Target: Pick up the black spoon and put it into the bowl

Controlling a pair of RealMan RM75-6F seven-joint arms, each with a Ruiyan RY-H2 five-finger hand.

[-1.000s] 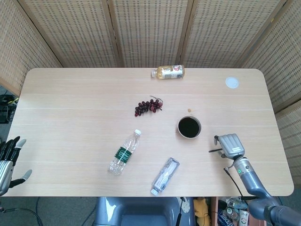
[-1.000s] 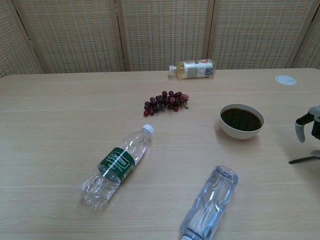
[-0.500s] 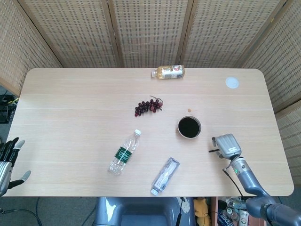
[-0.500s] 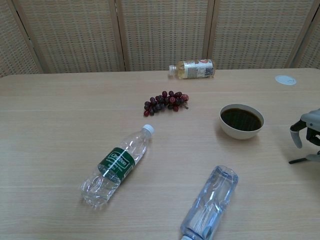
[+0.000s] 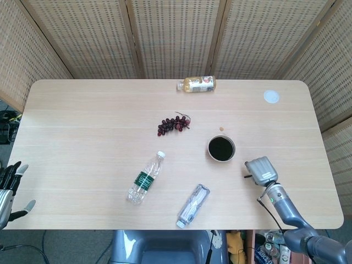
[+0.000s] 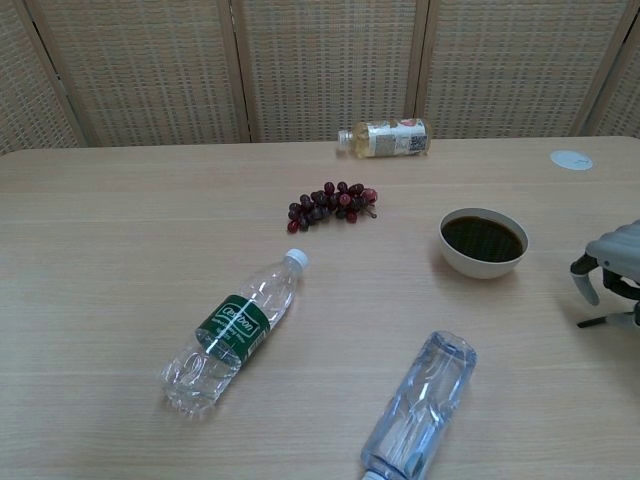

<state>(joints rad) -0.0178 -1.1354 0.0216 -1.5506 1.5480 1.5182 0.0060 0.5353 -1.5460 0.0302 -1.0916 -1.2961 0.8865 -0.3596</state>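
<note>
The bowl (image 5: 221, 148) (image 6: 483, 242) is white outside and dark inside, and it stands right of the table's centre. To its right lies the black spoon (image 5: 248, 177) (image 6: 606, 321); only its thin handle shows on the table, and the rest is hidden under my right hand (image 5: 261, 170) (image 6: 610, 263). That hand hovers palm down just above the spoon, its fingers (image 6: 582, 279) hanging apart, with nothing gripped that I can see. My left hand (image 5: 9, 186) hangs off the table's lower left corner with its fingers spread and empty.
Red grapes (image 5: 173, 124) lie left of the bowl. A green-labelled water bottle (image 5: 145, 179) and a bare clear bottle (image 5: 193, 205) lie near the front edge. A yellow drink bottle (image 5: 196, 84) and a white lid (image 5: 270, 97) sit at the back.
My right hand has come down a little and turned slightly, staying over the spoon. The spoon handle lies where it was. My left hand barely moved.
</note>
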